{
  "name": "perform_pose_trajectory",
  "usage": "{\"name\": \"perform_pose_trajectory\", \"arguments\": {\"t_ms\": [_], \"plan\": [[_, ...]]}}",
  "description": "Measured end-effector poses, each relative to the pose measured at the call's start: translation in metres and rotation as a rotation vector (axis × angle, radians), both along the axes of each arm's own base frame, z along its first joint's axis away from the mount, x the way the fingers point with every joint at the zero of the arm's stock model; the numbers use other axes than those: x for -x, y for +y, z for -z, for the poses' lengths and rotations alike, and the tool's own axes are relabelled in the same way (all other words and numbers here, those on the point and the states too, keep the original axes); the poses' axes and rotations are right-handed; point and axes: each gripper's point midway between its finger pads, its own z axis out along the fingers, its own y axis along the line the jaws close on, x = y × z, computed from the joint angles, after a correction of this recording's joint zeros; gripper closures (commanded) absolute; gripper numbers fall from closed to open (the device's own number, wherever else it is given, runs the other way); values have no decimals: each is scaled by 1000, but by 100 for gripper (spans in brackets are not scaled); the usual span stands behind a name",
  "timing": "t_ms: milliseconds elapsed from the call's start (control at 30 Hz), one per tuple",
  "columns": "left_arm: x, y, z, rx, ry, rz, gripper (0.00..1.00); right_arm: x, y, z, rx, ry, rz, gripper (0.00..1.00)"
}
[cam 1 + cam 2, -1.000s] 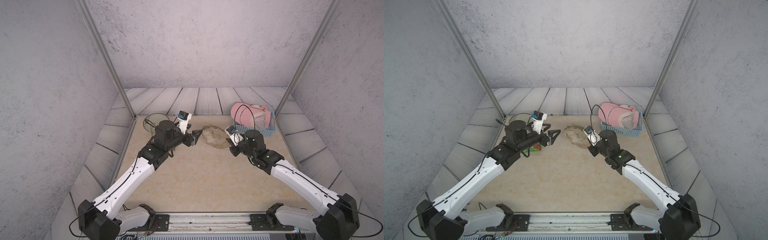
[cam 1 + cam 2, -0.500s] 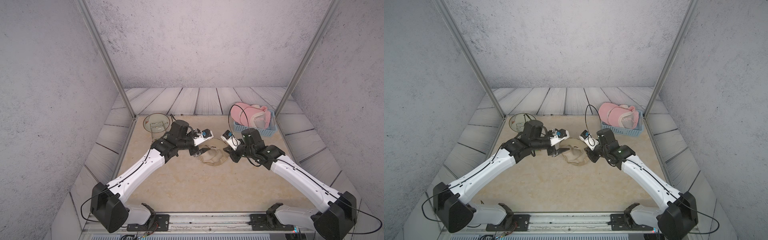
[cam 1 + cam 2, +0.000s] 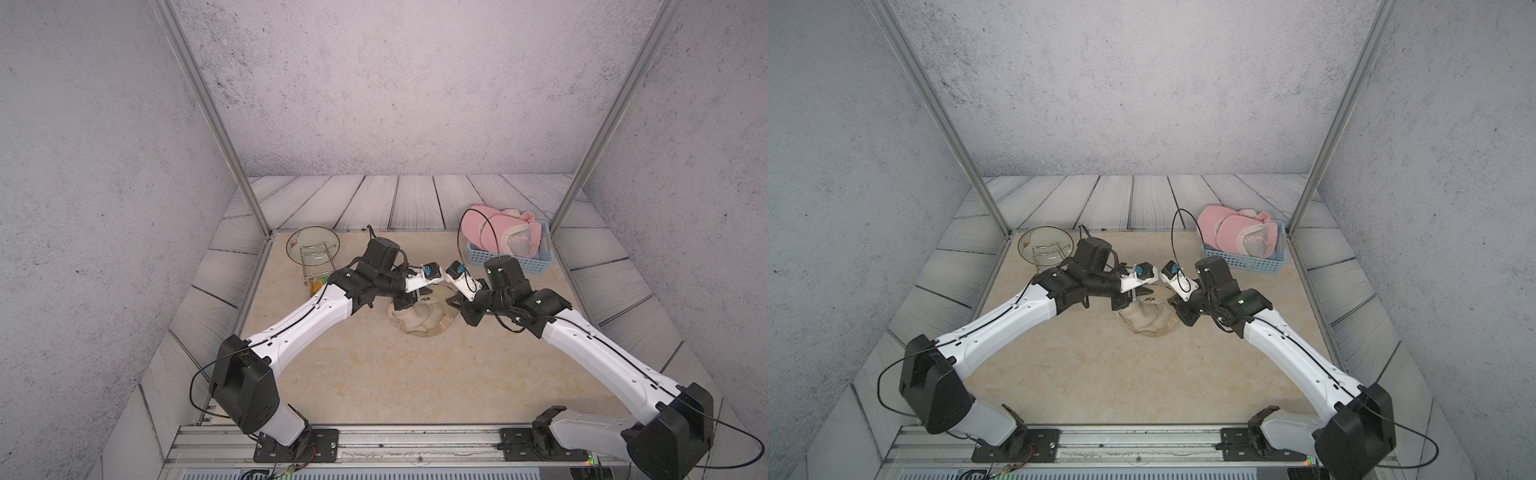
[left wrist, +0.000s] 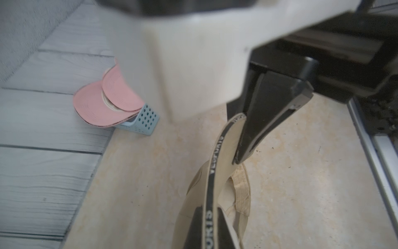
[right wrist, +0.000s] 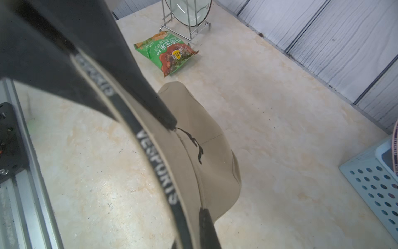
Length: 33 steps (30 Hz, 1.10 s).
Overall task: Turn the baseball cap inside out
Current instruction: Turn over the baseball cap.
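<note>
The beige baseball cap [image 3: 422,322] [image 3: 1148,319] hangs low over the middle of the table, crown down, between my two arms. My left gripper [image 3: 408,303] [image 3: 1122,302] is shut on its rim, on the black lettered edge of its brim; in the left wrist view the edge runs between my left gripper [image 4: 209,228] fingers. From the opposite side my right gripper [image 3: 455,302] [image 3: 1177,306] is shut on the same rim. In the right wrist view the crown [image 5: 204,155] with a black logo shows beyond my right gripper [image 5: 193,235].
A blue basket [image 3: 536,266] with pink caps [image 3: 505,230] stands at the back right. At the back left a glass plate [image 3: 311,247] leans in a wire rack, with a green snack bag [image 5: 165,51] beside it. Metal posts rise at both back corners.
The right arm has brought the cap a little forward. The left gripper, open beside the cap before, has shut on its rim. The right gripper kept its hold.
</note>
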Motion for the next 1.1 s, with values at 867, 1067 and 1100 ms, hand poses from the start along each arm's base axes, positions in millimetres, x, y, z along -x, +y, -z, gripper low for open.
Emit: {"name": "perform_pose_trajectory", "arguments": {"t_ms": [867, 1067, 1100], "plan": [[26, 46, -101, 457, 127, -231, 100, -43, -19, -13, -301, -148, 275, 58], [21, 48, -108, 526, 175, -257, 100, -55, -25, -7, -327, -156, 357, 78], [17, 49, -107, 541, 187, -280, 100, -59, -28, -1, -315, -147, 387, 82]]}}
